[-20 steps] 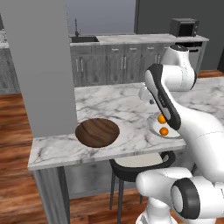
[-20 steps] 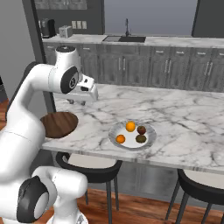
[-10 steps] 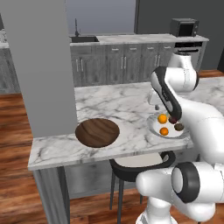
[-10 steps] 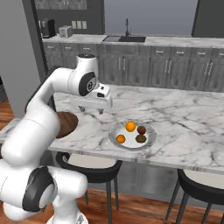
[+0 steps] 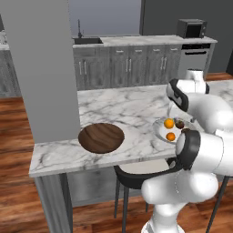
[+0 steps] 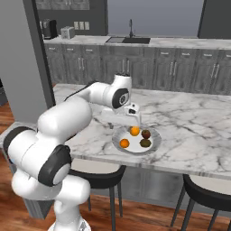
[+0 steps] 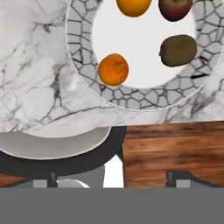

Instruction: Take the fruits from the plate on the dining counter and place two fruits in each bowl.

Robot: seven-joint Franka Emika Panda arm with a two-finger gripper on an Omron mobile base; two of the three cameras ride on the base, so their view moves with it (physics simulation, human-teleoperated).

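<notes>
The plate [image 7: 83, 52] lies near the front edge of the dining counter [image 6: 189, 117]. On it are two orange fruits [image 7: 113, 69] [image 7: 133, 5], a reddish-brown one [image 7: 175, 8] and an olive-brown one [image 7: 178, 50]. The same plate [image 6: 153, 143] shows in the right base view, and its fruits [image 5: 170, 136] show in the left base view. My gripper [image 6: 125, 124] hangs just above the plate's left rim, open and with nothing between its fingers; in the hand view the gripper [image 7: 110, 180] points down at the counter's front edge. A dark brown bowl [image 5: 101, 137] sits to the left with nothing in it.
Black stools with pale seats [image 6: 97, 169] [image 6: 207, 194] stand under the counter's front edge, above the wood floor [image 7: 175, 144]. A wide grey pillar [image 5: 41, 68] rises at the counter's left end. Grey kitchen cabinets [image 6: 180, 67] with a sink line the back wall.
The arm has swung right to above the plate. The jaws still stand wide apart.
</notes>
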